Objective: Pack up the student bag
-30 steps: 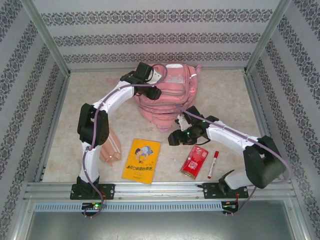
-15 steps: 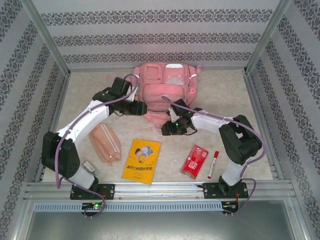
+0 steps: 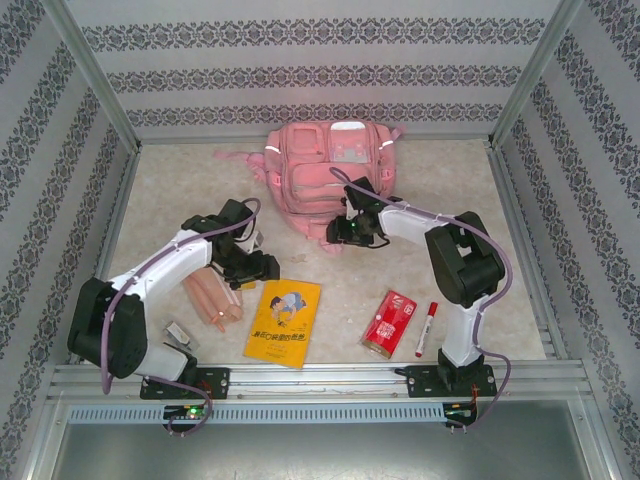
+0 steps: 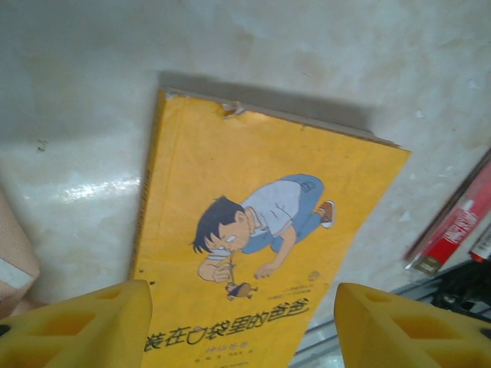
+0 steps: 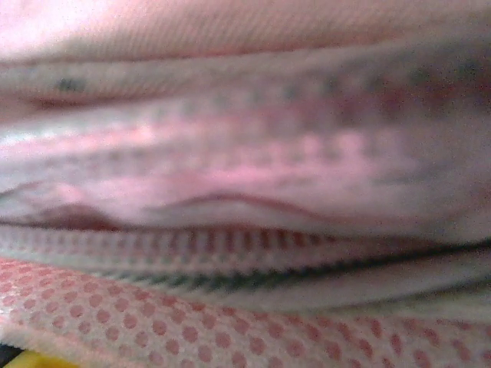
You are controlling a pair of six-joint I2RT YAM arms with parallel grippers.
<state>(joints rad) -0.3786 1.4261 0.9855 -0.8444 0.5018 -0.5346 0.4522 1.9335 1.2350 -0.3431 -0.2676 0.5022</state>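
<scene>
At the far left, near the left arm's base, lies a small pale object (image 3: 178, 332) too small to make out. Next to it a pink pencil case (image 3: 210, 298) rests on the marbled table (image 3: 160, 200). The left gripper (image 3: 268, 270) hangs well above the table between the pencil case and the top edge of a yellow book (image 3: 283, 320). In the left wrist view its yellow fingertips (image 4: 77, 322) stand spread apart with nothing between them, and the book's cover (image 4: 261, 230), with a cartoon boy, lies flat below.

The pink student bag (image 3: 315, 170) sits at the back of the table, in the middle, close to the rear wall, with pale strips on its front. The right gripper (image 3: 333, 237) is at the bag's near lower edge, touching the fabric. The right wrist view is a blur of pink cloth, mesh and a zip (image 5: 245, 245), so whether its jaws are apart or pinching cannot be told.

Further right, near the front edge, lies a red packet (image 3: 389, 322), and just beside it a red-capped marker (image 3: 426, 328).
</scene>
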